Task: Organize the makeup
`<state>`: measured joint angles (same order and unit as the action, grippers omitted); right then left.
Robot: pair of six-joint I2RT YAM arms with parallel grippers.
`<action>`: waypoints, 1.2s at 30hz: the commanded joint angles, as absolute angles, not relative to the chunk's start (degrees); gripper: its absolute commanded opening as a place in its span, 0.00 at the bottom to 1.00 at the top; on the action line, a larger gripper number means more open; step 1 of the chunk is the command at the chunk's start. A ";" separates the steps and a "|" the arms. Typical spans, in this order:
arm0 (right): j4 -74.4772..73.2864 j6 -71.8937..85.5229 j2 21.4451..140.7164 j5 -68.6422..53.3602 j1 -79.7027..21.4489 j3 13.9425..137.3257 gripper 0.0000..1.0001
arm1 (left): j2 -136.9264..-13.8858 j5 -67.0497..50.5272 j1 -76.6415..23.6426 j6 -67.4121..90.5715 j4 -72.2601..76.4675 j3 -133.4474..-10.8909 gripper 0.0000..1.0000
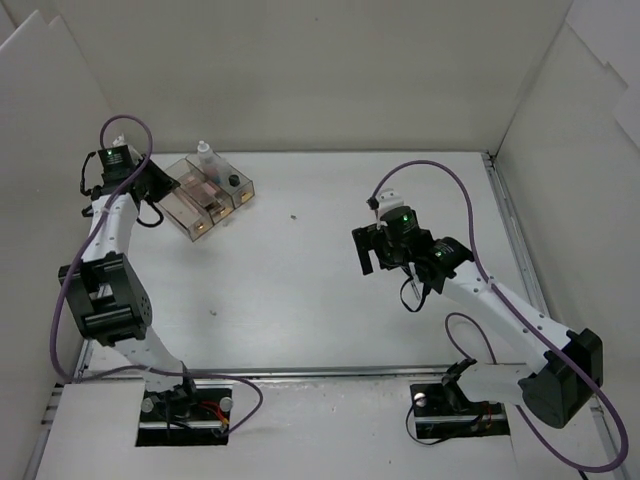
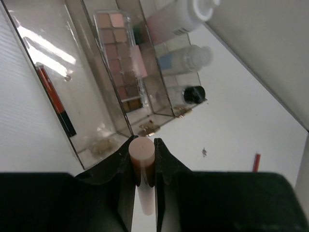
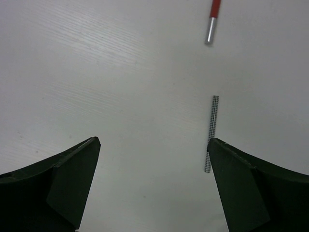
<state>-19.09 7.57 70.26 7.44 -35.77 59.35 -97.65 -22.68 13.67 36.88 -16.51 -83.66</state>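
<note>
Left wrist: my left fingers [image 2: 120,193] clamp a pink tube [image 2: 142,151] by the box [image 2: 91,96]; next I'd lift it into a slot. Right fingers [image 3: 63,179] gape empty over a pencil [image 3: 212,125].

The left arm reaches far from its base, and its gripper [image 2: 143,146] is just left of the box [image 1: 182,207], with the fingers closed on a pink stick [image 2: 141,152]. The right arm is bent inward, well to the right of the box. Its gripper [image 3: 152,145] points down with the fingers wide apart.
</note>
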 commanded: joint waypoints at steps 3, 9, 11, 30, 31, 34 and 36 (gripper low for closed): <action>-22.41 8.96 65.66 13.79 -34.28 55.99 0.92 | -107.56 -22.85 15.73 34.89 -15.92 -94.81 0.03; -26.89 9.67 63.46 17.92 -33.58 54.76 0.91 | -117.50 -21.01 17.58 33.84 -18.54 -106.23 0.07; -28.38 10.11 62.58 19.68 -33.58 54.49 0.92 | -119.35 -21.09 18.19 33.92 -18.72 -107.40 0.16; -31.20 7.82 83.83 6.07 -18.82 60.82 0.75 | -105.32 -16.61 15.75 32.52 -23.11 -102.40 0.61; -31.03 7.39 86.54 5.19 -18.29 61.08 0.70 | -104.08 -16.87 15.12 32.52 -23.46 -101.35 0.61; -31.03 6.07 91.38 1.86 -16.27 62.40 0.64 | -99.33 -17.66 12.49 33.39 -23.82 -98.28 0.62; -31.20 5.89 94.20 0.97 -15.21 62.75 0.60 | -96.26 -18.98 10.12 33.66 -23.12 -96.17 0.61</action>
